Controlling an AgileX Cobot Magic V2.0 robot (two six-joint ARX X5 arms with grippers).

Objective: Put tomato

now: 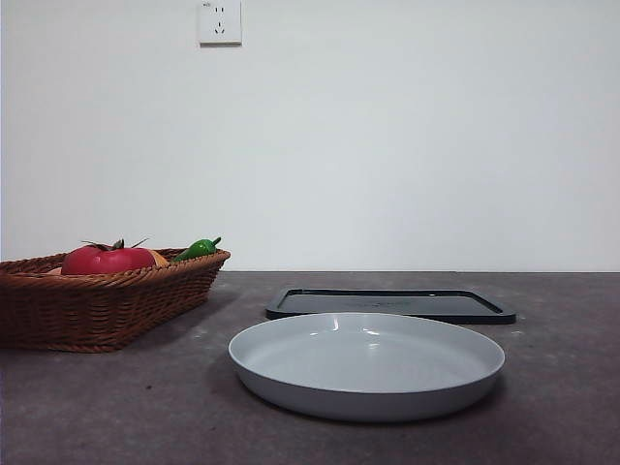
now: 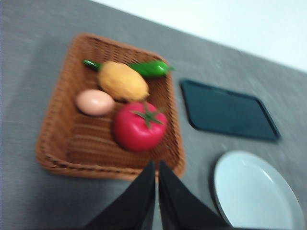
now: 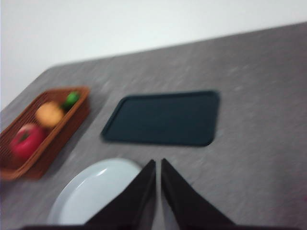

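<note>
Two grippers hang above the table, jaws pressed together, gripping nothing; the tomato (image 1: pixel 108 259) sits in the basket (image 1: pixel 97 310) at left; left gripper (image 2: pixel 157 168) should spread wide, descend straight, avoiding neighbouring produce.

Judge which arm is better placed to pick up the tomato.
Left. The left gripper, jaws together, hangs just short of the brown wicker basket holding the glossy red tomato. The right gripper is short of the grey plate and to its right, farther off.
</note>
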